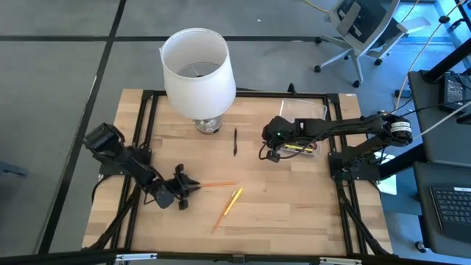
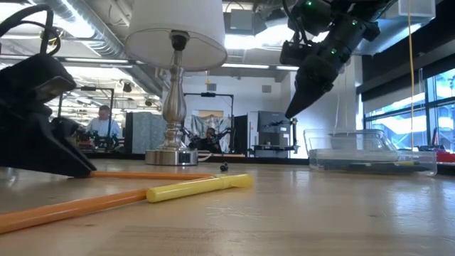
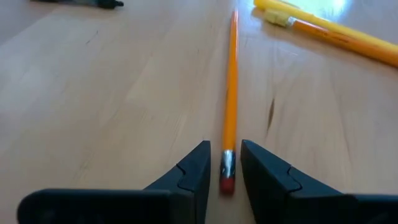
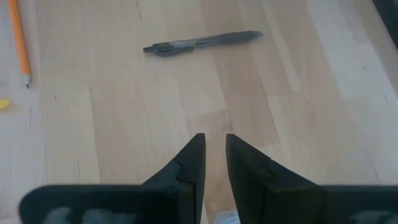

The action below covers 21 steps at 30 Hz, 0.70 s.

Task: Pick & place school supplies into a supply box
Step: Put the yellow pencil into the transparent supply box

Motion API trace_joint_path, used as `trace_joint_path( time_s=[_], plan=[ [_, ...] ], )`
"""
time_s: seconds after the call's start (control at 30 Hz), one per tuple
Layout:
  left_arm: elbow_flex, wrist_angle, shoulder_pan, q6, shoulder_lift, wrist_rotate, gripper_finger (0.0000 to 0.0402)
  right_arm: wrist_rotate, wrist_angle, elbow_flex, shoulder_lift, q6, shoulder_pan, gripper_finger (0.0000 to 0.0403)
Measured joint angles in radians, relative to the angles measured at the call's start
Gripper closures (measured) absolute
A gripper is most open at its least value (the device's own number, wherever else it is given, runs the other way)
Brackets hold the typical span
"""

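High view is showing the clear supply box [image 1: 304,110] sitting at the table's [image 1: 294,213] far right, with yellow and dark supplies lying along its near edge; exact items I cannot tell. Right gripper [image 1: 269,154] is hanging above the wood just beside the box, fingers nearly together, gripping nothing. Black pen [image 1: 235,141] is lying between it and the lamp [image 1: 199,73]. Left gripper [image 3: 224,176] is sitting low near the front left, fingers slightly apart, straddling the eraser end of an orange pencil [image 3: 231,93]; whether they are touching it I cannot tell. Yellow pen [image 1: 234,200] and another orange pencil [image 1: 218,221] are lying nearby.
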Motion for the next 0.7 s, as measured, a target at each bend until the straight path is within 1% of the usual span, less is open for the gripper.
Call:
trace_joint_path(
  time_s=[0.17,0.3,0.4,0.47,0.6,0.7],
  plan=[
    [0.023,0.013,-0.001,-0.035,0.080,-0.040,0.0321,0.000,0.016,0.000,0.000,0.000,0.000,0.0335],
    [0.026,0.023,-0.002,-0.081,0.113,-0.068,0.0336,-0.004,0.027,0.000,0.000,0.008,0.001,0.0335],
    [0.025,0.033,-0.011,-0.081,0.124,-0.086,0.0351,-0.047,0.064,0.000,0.000,0.025,0.006,0.0335],
    [0.024,0.044,-0.013,-0.052,0.126,-0.093,0.0362,-0.075,0.095,0.000,0.000,0.023,0.014,0.0335],
    [0.022,0.050,-0.013,-0.034,0.127,-0.097,0.0382,-0.080,0.143,0.000,0.000,0.019,0.033,0.0335],
    [0.022,0.059,-0.013,-0.035,0.129,-0.104,0.0388,-0.081,0.155,0.000,0.000,0.021,0.046,0.0335]
  ],
)
